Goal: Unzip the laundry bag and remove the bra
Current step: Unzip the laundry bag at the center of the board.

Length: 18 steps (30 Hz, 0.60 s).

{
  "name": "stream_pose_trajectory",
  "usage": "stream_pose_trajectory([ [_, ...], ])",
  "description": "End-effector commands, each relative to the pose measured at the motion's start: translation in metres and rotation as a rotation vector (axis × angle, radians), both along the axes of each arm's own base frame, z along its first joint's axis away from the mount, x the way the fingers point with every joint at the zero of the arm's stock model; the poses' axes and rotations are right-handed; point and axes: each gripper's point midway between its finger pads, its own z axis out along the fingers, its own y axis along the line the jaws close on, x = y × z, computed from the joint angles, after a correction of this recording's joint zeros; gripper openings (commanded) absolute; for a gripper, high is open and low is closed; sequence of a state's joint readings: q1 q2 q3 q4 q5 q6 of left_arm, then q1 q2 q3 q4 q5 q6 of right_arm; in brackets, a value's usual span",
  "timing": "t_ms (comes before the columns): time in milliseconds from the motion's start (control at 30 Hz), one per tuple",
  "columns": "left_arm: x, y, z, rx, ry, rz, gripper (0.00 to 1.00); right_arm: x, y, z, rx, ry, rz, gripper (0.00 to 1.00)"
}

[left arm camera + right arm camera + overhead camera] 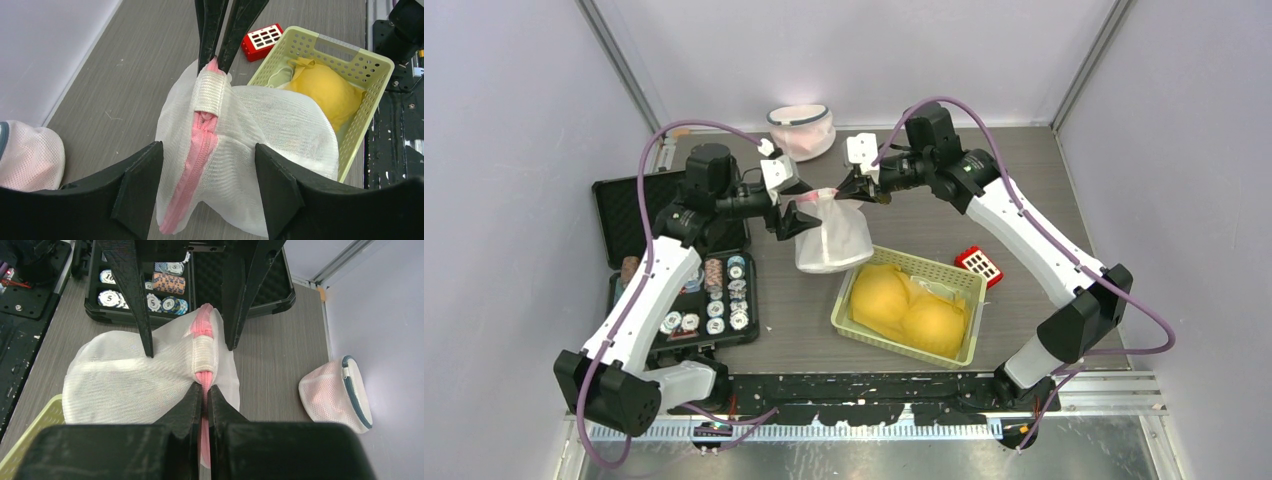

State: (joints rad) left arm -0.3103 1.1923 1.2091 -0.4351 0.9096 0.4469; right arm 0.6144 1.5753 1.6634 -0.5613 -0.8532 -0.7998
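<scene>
The task looks far from its end, as far as I can judge, though the yellow bra (909, 310) already lies in the pale green plastic basket (841, 318) on the table, to the right of the raised bag, and its two padded cups are round and smooth. The white laundry bag (832, 240) hangs in the air between the two arms, above the grey wood-grain table (804, 310), and it looks limp and rather flat, so I think that it is empty, though the mesh does not let me see inside with certainty. The right gripper (205, 390) is pinched tight on the top end of the bag, just at the pink zipper (195, 160), under a white ribbed tab (210, 92) that covers the end of the zipper. The left gripper (207, 165) stands wide open with the bag between its black fingers, and it squeezes nothing. The zipper line is closed along its length. What remains, in my judgement, is first to unzip the bag. The bag is of fine, soft, half-transparent net, and the basket is stiff with small holes in its walls. A second round mesh bag (802, 130) with a dark rim lies at the back of the table.
</scene>
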Motion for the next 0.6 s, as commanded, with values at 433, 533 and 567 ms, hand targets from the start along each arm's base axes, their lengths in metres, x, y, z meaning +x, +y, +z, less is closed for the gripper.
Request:
stream_pose_trajectory([
  [433, -0.025, -0.014, 0.05, -0.193, -0.116, -0.099, 0.75, -0.022, 0.0, 0.056, 0.14, -0.118, 0.044, 0.01],
  [533, -0.021, -0.015, 0.052, -0.214, -0.082, -0.085, 0.68, -0.023, 0.0, 0.058, 0.148, -0.11, 0.047, 0.01],
  [567, -0.02, -0.016, 0.053, -0.22, -0.072, -0.08, 0.64, -0.024, 0.0, 0.059, 0.149, -0.109, 0.048, 0.01],
])
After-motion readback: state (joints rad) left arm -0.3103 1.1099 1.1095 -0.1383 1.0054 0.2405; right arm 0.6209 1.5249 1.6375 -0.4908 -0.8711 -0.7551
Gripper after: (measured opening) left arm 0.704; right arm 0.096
